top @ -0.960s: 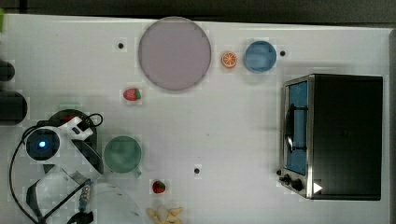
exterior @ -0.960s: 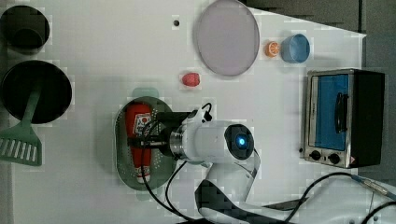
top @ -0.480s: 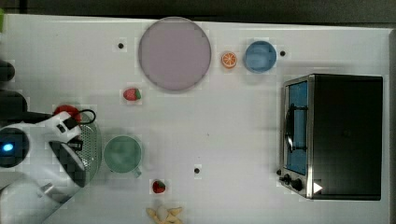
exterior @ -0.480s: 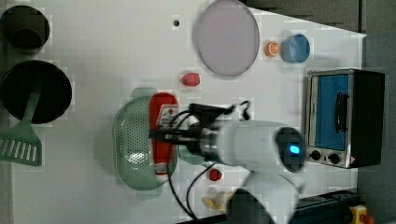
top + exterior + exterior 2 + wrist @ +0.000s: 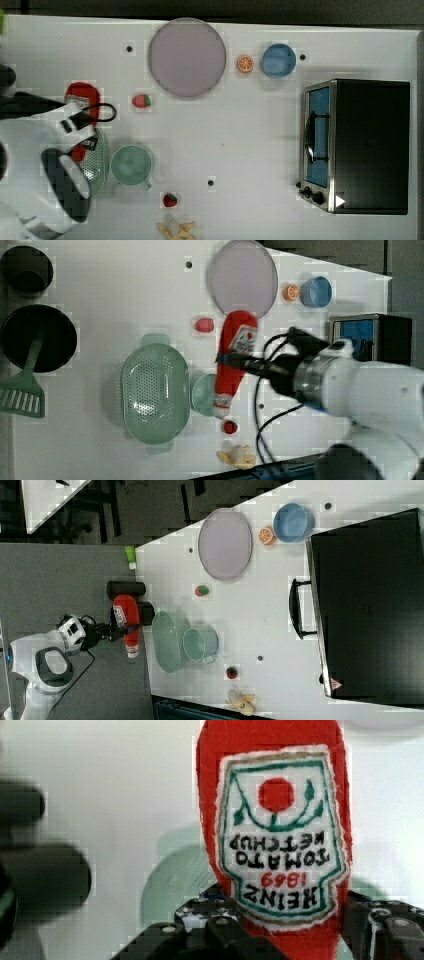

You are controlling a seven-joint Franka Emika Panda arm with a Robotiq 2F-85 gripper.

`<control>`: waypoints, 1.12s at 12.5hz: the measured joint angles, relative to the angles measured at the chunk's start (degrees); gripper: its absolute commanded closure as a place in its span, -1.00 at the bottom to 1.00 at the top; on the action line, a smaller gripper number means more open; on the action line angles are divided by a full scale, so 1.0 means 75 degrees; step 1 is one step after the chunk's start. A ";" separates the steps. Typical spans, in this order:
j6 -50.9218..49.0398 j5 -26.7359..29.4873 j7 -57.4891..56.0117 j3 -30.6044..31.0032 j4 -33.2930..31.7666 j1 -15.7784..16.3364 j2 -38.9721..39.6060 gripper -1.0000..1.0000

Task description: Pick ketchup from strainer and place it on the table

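Soft red felt-like ketchup bottle with stitched white label (image 5: 235, 357) held clamped mid-body in black gripper (image 5: 231, 360), lifted clear of pale green perforated oval plastic strainer (image 5: 156, 389). Judged light, squashy, non-slippery, unbreakable; waist hold adequate. White tabletop (image 5: 125, 300) below.

Bare table (image 5: 250, 130) mid-board, green cup (image 5: 131, 165) just beside strainer (image 5: 155, 392), strawberry (image 5: 141, 101) near plate (image 5: 187, 56)

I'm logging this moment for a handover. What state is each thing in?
ketchup: lifted out, held by the gripper
gripper: shut on the ketchup
strainer: empty, on the table
green cup: upright, empty
toaster oven: door closed
purple plate: empty
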 measured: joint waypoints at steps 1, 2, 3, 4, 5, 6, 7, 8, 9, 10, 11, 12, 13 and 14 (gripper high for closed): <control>-0.0280 0.0025 0.0000 -0.0272 0.0015 -0.0029 -0.0046 -0.12; -0.0500 0.0018 -0.0008 -0.0582 0.0000 -0.0073 -0.0042 -0.12; -0.0552 0.0040 -0.0013 -0.0905 -0.0030 -0.0176 -0.0026 -0.12; -0.0548 0.0018 -0.0013 -0.1268 -0.0060 -0.0291 0.0034 -0.12; -0.0548 0.0004 -0.0014 -0.1638 -0.0075 -0.0439 0.0110 -0.12; -0.0533 0.0009 -0.0015 -0.1990 -0.0149 -0.0625 0.0141 -0.12; -0.0522 -0.0045 -0.0032 -0.2402 -0.0269 -0.0746 0.0164 -0.12; -0.0522 -0.0047 -0.0046 -0.2789 -0.0358 -0.0847 0.0234 -0.12; -0.0515 -0.0041 -0.0082 -0.3159 -0.0418 -0.0931 0.0338 -0.12; -0.0496 -0.0012 -0.0150 -0.3503 -0.0477 -0.0992 0.0442 -0.12; -0.0459 -0.0005 -0.0209 -0.3754 -0.0537 -0.1064 0.0541 -0.12; -0.0336 -0.0022 -0.0258 -0.3929 -0.0627 -0.1152 0.0623 -0.12; -0.0183 -0.0020 -0.0309 -0.4018 -0.0761 -0.1237 0.0695 -0.12; -0.0131 -0.0026 -0.0366 -0.4072 -0.0940 -0.1265 0.0779 -0.21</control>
